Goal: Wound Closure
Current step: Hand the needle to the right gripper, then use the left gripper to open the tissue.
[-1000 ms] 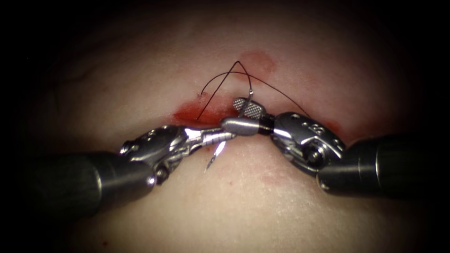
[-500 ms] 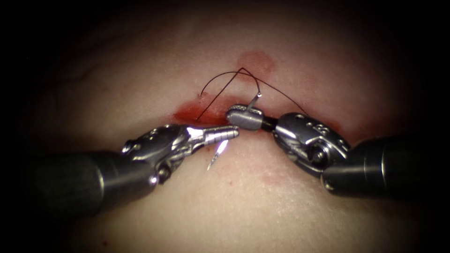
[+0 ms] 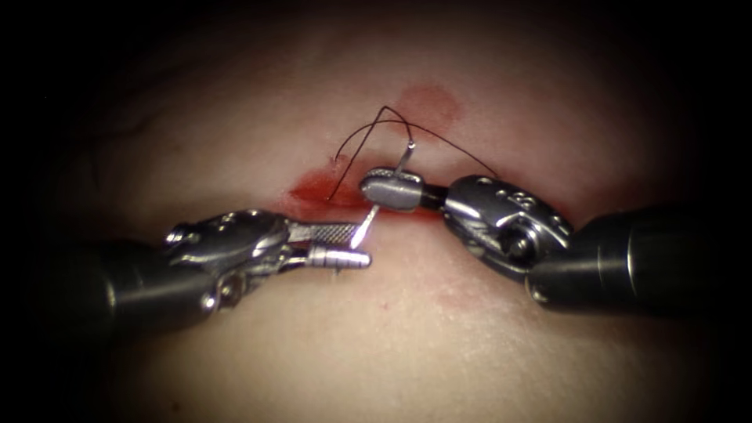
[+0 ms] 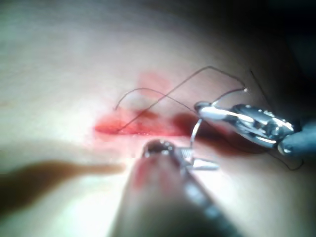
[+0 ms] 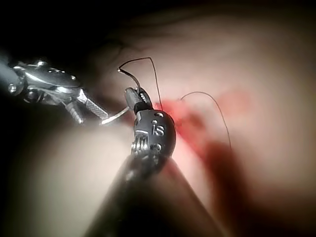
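Observation:
My right tool [image 3: 373, 186] has its jaws shut on the curved needle [image 3: 404, 159] near mid-curve, just above the cut [image 3: 317, 190] in the tissue [image 3: 407, 337]. The needle is free of the tissue. Its tail end points up, and its tip slants down toward my left tool [image 3: 364, 245], whose jaws stand open and hold nothing. Black thread [image 3: 439, 135] runs from the needle's tail, loops over the tissue and enters the cut at its left end. In the left wrist view the needle [image 4: 195, 133] hangs from the right tool [image 4: 203, 107]. In the right wrist view the needle [image 5: 129, 75] sits in my jaws [image 5: 132, 96].
Red fluid [image 3: 309, 188] pools along the cut's left part, and a paler red stain [image 3: 429, 102] lies beyond it. The thread's loops [image 4: 148, 90] lie over the tissue behind both tools. The two shafts enter low from either side.
The right tool's jaws closed on the needle near its tail half. The left tool let go, opened, and drew back to the left. The needle rose with the right tool.

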You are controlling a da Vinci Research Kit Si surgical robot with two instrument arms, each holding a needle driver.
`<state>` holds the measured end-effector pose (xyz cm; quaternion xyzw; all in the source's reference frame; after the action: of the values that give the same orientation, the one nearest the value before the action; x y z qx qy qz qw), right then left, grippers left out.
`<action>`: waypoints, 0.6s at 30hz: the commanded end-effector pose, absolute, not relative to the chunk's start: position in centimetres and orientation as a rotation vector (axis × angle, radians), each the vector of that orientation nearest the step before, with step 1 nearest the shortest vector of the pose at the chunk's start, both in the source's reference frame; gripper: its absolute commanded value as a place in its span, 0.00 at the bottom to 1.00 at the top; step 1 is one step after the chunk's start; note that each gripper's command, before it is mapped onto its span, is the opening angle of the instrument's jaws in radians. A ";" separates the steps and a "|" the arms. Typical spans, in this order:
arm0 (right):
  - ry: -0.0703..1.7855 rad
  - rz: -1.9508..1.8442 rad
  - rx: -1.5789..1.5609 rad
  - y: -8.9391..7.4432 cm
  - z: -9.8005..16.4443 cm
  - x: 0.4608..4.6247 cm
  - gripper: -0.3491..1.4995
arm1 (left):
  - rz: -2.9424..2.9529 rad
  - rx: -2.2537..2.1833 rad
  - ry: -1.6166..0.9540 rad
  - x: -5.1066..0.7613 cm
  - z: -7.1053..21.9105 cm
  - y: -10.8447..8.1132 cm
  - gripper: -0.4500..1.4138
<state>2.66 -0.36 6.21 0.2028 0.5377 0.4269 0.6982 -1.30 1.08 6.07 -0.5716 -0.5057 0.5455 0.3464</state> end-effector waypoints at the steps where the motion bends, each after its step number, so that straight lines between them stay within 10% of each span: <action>1: 1.197 0.933 0.438 -0.4 6.3 2.69 0.00 | 1.458 -1.466 -1.307 -1.29 6.1 1.0 0.48; 18: 1.145 0.753 0.332 -0.1 6.9 2.83 0.00 | 1.780 -1.381 -1.107 -0.58 6.3 1.2 0.44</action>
<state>2.79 -0.07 6.81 0.1486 0.5269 0.3405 0.7644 -0.53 1.26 6.24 -0.5250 -0.4074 0.6789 0.3122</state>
